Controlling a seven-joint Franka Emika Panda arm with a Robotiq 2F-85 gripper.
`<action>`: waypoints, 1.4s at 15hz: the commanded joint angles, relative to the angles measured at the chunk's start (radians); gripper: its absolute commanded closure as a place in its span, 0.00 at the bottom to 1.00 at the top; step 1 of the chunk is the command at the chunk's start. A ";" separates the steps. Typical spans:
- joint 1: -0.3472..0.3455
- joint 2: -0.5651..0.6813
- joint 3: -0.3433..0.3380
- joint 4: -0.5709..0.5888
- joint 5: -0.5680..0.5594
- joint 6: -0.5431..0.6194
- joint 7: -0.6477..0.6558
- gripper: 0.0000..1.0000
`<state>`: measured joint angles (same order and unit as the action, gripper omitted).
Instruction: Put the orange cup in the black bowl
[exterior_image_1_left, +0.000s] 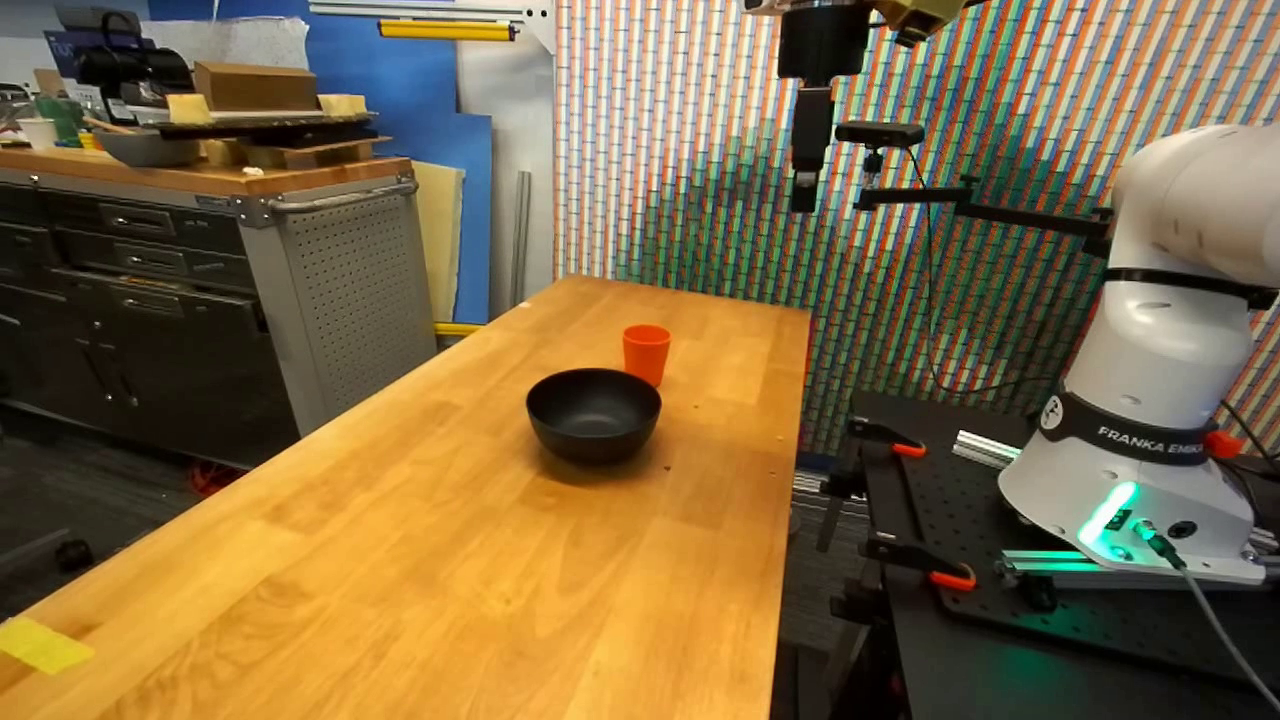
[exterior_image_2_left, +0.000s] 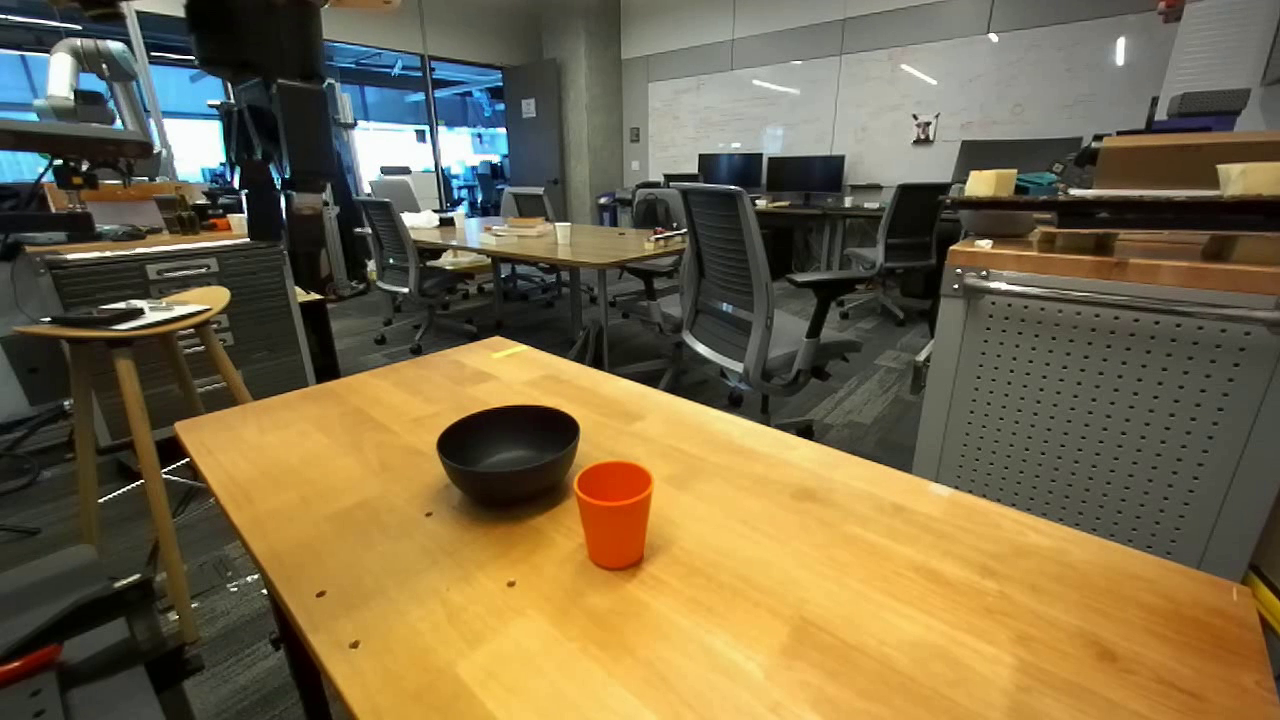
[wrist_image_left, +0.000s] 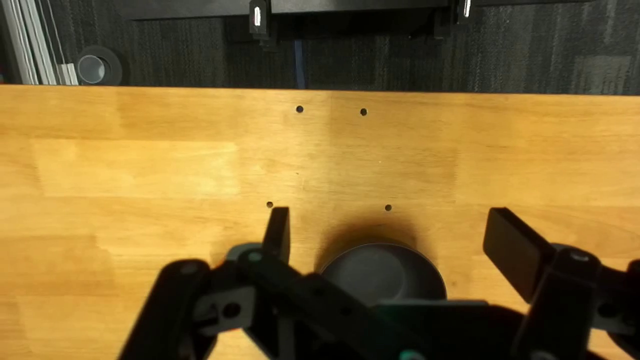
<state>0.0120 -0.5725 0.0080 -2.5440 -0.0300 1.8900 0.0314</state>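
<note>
The orange cup (exterior_image_1_left: 646, 354) stands upright on the wooden table, close beside the black bowl (exterior_image_1_left: 592, 432). Both also show in an exterior view, where the cup (exterior_image_2_left: 614, 520) is nearer the camera than the bowl (exterior_image_2_left: 508, 462). The cup is outside the bowl. My gripper (exterior_image_1_left: 804, 190) hangs high above the table, pointing down. It also shows at the upper left of an exterior view (exterior_image_2_left: 295, 215). In the wrist view my gripper (wrist_image_left: 390, 220) is wide open with nothing between its fingers. The bowl (wrist_image_left: 380, 272) shows below, partly covered by the gripper. The cup is almost fully hidden behind a finger there.
The wooden table (exterior_image_1_left: 480, 560) carries the cup and bowl. A black stand (exterior_image_1_left: 1000, 640) with the robot base is alongside the table's edge. A camera on a bracket arm (exterior_image_1_left: 880, 134) is near the gripper. A yellow tape piece (exterior_image_1_left: 42, 645) marks a table corner.
</note>
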 joint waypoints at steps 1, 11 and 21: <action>-0.015 0.064 0.055 0.012 -0.096 0.089 0.032 0.00; -0.060 0.440 -0.079 0.292 0.023 0.219 -0.008 0.00; -0.066 0.789 -0.071 0.474 0.091 0.402 -0.037 0.00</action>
<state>-0.0473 0.1308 -0.0638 -2.1335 0.0768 2.2303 0.0000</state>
